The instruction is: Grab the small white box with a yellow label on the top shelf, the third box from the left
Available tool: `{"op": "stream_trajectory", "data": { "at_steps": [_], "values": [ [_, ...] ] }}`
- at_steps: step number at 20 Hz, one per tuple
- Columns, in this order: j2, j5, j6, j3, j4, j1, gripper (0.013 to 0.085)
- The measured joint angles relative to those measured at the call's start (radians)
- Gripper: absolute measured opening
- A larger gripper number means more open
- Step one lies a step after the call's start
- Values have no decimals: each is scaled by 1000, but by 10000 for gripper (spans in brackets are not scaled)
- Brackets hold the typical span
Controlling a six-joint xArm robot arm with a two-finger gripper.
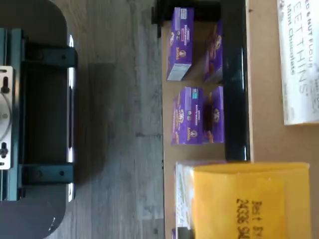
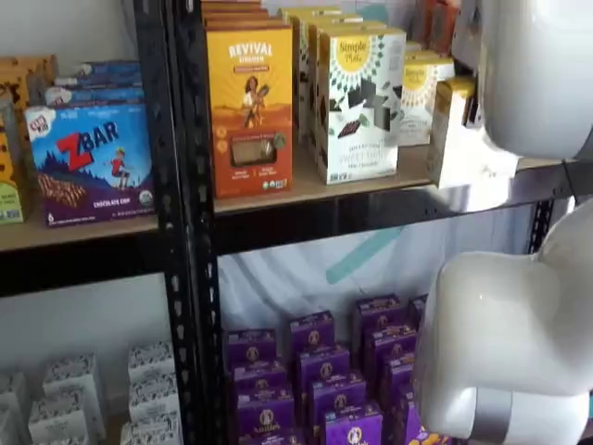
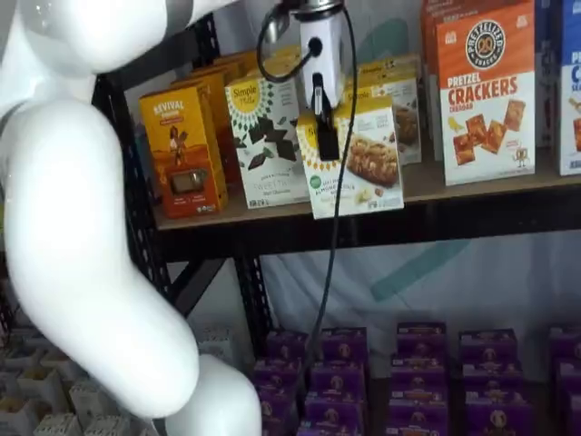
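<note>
The small white box (image 3: pixel 363 163), a short carton with a yellow label and pictured cookies, sits tilted at the front edge of the top shelf (image 3: pixel 454 186). It also shows in a shelf view (image 2: pixel 454 139), overhanging the black front rail. My gripper (image 3: pixel 325 150) hangs from above, its white body over the box. One black finger (image 3: pixel 324 127) lies against the box's front face, and the fingers are closed on the box. The wrist view shows the box's yellow top (image 1: pixel 249 199) close under the camera, beside the shelf's rail (image 1: pixel 234 89).
A taller white box with dark chocolate squares (image 3: pixel 268 136) and an orange Revival box (image 3: pixel 182 150) stand left of the carton. A pretzel cracker box (image 3: pixel 486 91) stands to the right. Purple boxes (image 3: pixel 418 363) fill the lower shelf. The white arm (image 3: pixel 82 227) blocks the left.
</note>
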Motion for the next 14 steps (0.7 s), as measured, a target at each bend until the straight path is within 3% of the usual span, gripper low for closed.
{"op": "stream_trajectory", "data": {
  "at_steps": [14],
  "values": [
    [-108, 33, 5, 83, -16, 6, 330]
  ]
}}
